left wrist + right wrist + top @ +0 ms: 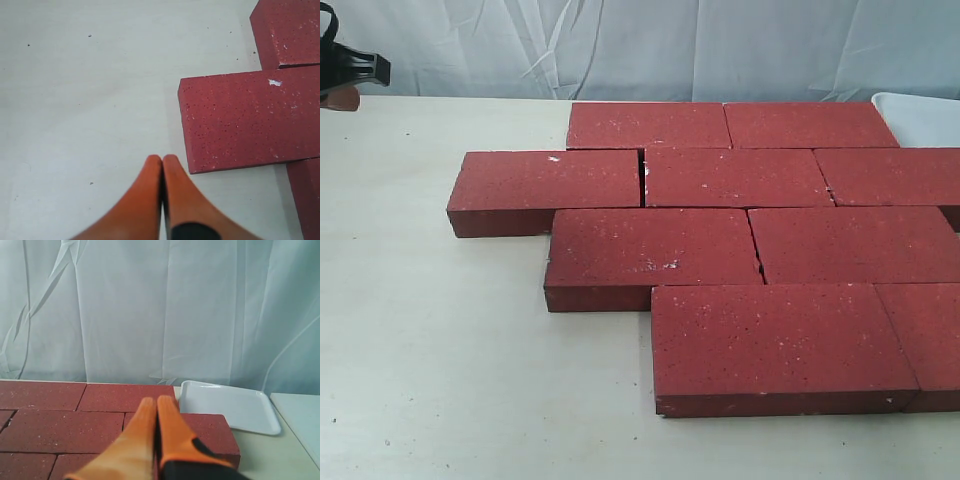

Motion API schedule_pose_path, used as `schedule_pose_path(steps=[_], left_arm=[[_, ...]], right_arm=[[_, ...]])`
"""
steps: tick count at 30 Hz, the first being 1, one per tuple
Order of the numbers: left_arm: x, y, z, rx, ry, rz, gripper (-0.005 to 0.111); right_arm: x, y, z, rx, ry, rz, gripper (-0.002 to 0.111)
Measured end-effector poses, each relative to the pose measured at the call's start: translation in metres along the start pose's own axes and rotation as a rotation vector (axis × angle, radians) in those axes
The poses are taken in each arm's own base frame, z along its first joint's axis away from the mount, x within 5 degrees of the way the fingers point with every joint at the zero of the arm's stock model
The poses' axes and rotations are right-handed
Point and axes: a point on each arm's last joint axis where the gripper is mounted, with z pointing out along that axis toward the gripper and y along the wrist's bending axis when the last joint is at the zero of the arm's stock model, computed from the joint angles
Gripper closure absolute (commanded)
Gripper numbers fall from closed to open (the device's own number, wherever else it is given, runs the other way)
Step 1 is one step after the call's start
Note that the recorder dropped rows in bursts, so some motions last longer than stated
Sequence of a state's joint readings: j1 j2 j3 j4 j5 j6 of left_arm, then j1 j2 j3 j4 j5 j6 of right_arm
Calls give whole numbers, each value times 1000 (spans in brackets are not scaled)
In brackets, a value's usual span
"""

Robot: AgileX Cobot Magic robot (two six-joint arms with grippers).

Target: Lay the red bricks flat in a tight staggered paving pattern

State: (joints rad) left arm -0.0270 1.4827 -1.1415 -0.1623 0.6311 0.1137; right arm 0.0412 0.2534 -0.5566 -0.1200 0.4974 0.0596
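Several dark red bricks lie flat on the table in staggered rows, sides touching; the leftmost brick juts out from the group. In the left wrist view my left gripper is shut and empty, hovering above bare table just off that brick's corner. Only a bit of the left arm shows at the exterior view's far left edge. My right gripper is shut and empty, raised over the bricks near their end by the tray.
A white tray sits beyond the bricks' far right end, its corner showing in the exterior view. The pale table stretches left and in front of the bricks. A white curtain hangs behind.
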Motion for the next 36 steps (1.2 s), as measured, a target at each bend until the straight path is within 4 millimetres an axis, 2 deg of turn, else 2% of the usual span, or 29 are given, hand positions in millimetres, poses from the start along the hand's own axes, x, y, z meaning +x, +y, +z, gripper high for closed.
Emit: schedule_pose_path(steps=[7, 13, 36], left_arm=[[0, 0, 0, 0, 0, 0, 107], [0, 0, 0, 0, 0, 0, 107], [0, 0, 0, 0, -2, 0, 107]], right_arm=[[10, 0, 6, 6, 14, -21, 109], [36, 3, 18, -1, 33, -44, 109], [40, 3, 17, -2, 58, -33, 109]])
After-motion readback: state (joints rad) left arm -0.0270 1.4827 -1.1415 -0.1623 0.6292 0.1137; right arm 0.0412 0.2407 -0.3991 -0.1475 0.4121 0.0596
